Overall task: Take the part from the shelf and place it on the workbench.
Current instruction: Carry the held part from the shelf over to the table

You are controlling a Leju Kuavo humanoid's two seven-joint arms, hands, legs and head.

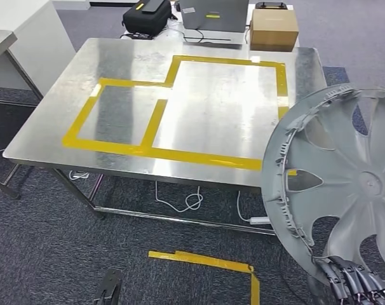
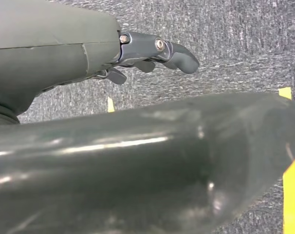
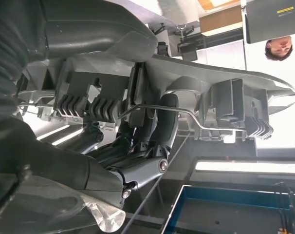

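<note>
One part in play: a grey plastic wheel cover [image 1: 346,184], round, so no real long axis. It stands nearly on edge, a little tilted, its hollow ribbed inner face toward my head camera and its outer face turned away. It hangs in the air at my right, in front of the near right corner of the workbench [image 1: 133,70] and apart from the tabletop; its rim overlaps that corner in the head view.

My right hand [image 1: 356,279] grips the cover at its lowest rim. In the head view dark fingers curl up onto the rim edge. In the right wrist view the right hand [image 3: 146,146] has its fingers [image 3: 168,122] hooked around the rim's clips and the thin wire ring running along it, with the thumb on the other side. Clamped on the part.

My left hand [image 2: 158,51] hangs over grey carpet. A dark finger sticks out straight with nothing in it or touching it; the rest of the fingers are hidden, so I cannot tell how far apart they are.

Count: one wheel cover, one steel workbench with two yellow-taped rectangles [image 1: 181,108], one cardboard box [image 1: 273,28] and one black bag [image 1: 147,16] beyond its far edge.
</note>
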